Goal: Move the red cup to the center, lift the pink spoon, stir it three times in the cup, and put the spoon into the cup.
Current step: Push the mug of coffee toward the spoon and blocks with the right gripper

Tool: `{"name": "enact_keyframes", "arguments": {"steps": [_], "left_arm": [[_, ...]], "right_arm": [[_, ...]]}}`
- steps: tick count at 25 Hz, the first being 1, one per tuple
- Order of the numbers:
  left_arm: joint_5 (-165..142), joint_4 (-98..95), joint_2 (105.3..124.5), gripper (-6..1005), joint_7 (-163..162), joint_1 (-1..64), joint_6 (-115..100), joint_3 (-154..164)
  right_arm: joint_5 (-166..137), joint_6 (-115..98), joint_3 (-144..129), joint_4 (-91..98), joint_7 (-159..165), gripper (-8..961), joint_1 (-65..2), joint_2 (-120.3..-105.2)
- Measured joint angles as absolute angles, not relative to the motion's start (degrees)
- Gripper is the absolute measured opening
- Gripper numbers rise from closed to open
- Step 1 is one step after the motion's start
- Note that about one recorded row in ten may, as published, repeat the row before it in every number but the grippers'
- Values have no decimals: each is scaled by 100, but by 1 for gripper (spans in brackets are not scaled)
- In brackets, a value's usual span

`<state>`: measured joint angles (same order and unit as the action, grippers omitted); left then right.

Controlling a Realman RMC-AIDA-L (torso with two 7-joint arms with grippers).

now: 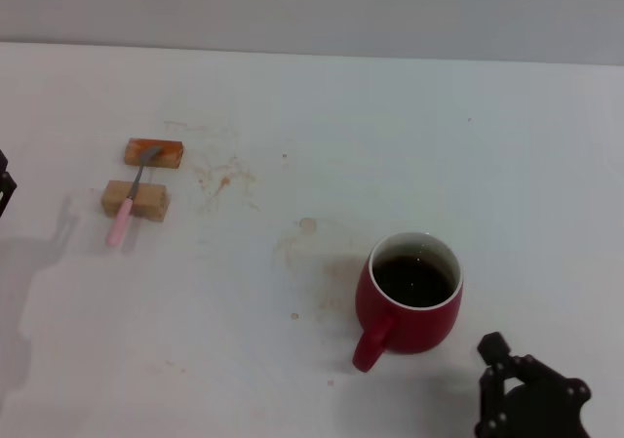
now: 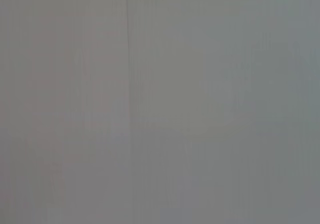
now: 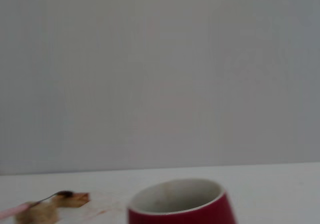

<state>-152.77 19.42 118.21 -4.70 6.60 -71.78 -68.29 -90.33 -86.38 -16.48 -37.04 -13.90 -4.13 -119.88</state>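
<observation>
**Two arms at the edges, mug and spoon untouched**

Two task items sit well apart on my white tabletop [image 1: 409, 126]. My glossy dark red ceramic mug [image 1: 408, 301] stands upright toward the near right, white inside, filled with dark liquid, its loop handle turned toward the near edge and slightly left. My right wrist camera catches only its upper rim and white inner wall [image 3: 176, 200]; the lower body is cut off.

Far to the left lies the small spoon with a pale pink handle and grey metal bowl [image 1: 130, 197]. It bridges two little blocks: the bowl rests on the orange-brown block [image 1: 154, 152] farther away, the shaft crosses the tan wooden block [image 1: 136, 200], and the pink end points toward the near side, overhanging. In the right wrist view the spoon [image 3: 20, 207] and blocks are only a smeared shape low in the corner.

Brownish stains [image 1: 222, 177] mark the table between the blocks and the mug.

My right gripper [image 1: 531, 399] hangs at the near right corner, just beside the mug but apart from it; only its dark top shows, so I cannot tell how its jaws stand. My left gripper [image 1: 5, 182] is a dark sliver at the left edge, jaws likewise unreadable. The left wrist camera gives me a featureless grey field.

Broad open table lies between mug and spoon and beyond them to the far wall.
</observation>
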Motion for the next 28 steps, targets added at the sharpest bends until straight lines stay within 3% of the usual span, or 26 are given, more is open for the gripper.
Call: {"name": "enact_keyframes", "arguments": {"steps": [28], "left_arm": [[-15267, 1933, 11821, 847, -439, 660, -7200, -6838]], "right_arm": [[-9180, -7889, -1580, -3514, -702, 0, -1117, -11980]]}}
